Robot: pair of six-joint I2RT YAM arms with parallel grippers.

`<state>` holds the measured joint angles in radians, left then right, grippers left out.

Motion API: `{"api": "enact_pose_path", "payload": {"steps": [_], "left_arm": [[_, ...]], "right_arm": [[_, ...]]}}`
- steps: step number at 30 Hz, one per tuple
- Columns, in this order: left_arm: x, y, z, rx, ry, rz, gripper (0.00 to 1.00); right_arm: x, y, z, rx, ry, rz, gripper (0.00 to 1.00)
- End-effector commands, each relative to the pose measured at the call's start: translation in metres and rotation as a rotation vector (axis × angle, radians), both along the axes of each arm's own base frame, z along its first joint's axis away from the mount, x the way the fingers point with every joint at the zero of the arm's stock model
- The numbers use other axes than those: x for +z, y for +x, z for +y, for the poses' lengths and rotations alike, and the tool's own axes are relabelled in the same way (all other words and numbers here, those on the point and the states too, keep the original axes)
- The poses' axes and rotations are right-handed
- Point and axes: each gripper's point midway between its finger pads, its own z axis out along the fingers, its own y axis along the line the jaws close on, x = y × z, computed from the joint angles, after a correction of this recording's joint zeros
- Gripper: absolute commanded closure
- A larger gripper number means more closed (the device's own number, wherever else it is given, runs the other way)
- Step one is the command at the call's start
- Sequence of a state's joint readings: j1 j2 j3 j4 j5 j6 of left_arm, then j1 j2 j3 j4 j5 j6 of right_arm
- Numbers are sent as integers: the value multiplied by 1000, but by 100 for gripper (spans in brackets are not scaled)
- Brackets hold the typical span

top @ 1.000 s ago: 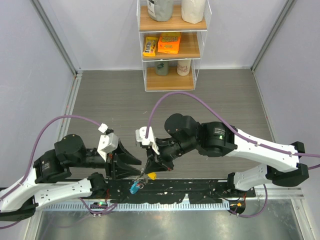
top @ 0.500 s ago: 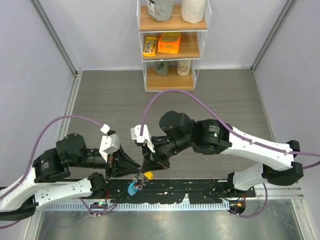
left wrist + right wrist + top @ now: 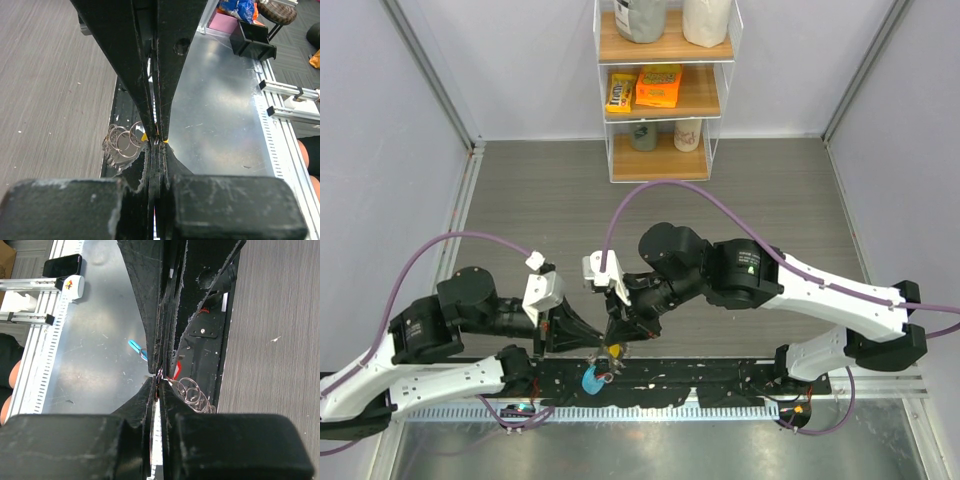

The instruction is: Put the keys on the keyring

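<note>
Near edge: a black slotted rail (image 3: 720, 378) runs across in front of the arm bases. The blue crescent-shaped plastic tag (image 3: 590, 380) hangs over it, just below the two sets of fingertips.

Left gripper (image 3: 156, 142): jaws pressed together, no gap in its wrist view. A sliver of the yellow-headed metal key (image 3: 144, 136) shows at the tips, so the pinch appears to be on that key; the contact itself is hidden by the fingers. Coils of the thin silvery wire keyring (image 3: 120, 144) lie just beside the tips.

Right gripper (image 3: 159, 377): jaws together, clamped where the keyring passes through. The blue tag is on one side, and the wire coils and a small red tag (image 3: 176, 370) are on the other. In the overhead view the two grippers meet nearly tip to tip above the rail.

Progress (judgement): the bunch is held up between both arms, mid-threading. The red tag sits against the wire. Whether the yellow key is on the loop cannot be read. Left to do: feed that key onto the wire, then check the others.

Far side: grey wood-grain table (image 3: 550, 190), then a white shelf unit (image 3: 665, 120) with snack packets, not involved.
</note>
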<state>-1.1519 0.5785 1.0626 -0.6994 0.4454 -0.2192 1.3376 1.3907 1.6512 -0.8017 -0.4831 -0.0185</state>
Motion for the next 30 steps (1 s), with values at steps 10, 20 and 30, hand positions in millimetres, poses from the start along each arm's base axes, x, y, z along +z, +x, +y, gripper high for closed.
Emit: {"api": "enact_pose_path", "payload": {"steps": [10, 20, 30], "left_arm": [[32, 11, -1, 50, -230, -135, 100], [59, 10, 4, 77, -433, -162, 100], [65, 8, 4, 65, -470, -158, 100]], "right_arm": [[55, 2, -10, -38, 279, -67, 59], [51, 12, -16, -91, 310, -116, 56], [55, 14, -15, -96, 325, -124, 62]]}}
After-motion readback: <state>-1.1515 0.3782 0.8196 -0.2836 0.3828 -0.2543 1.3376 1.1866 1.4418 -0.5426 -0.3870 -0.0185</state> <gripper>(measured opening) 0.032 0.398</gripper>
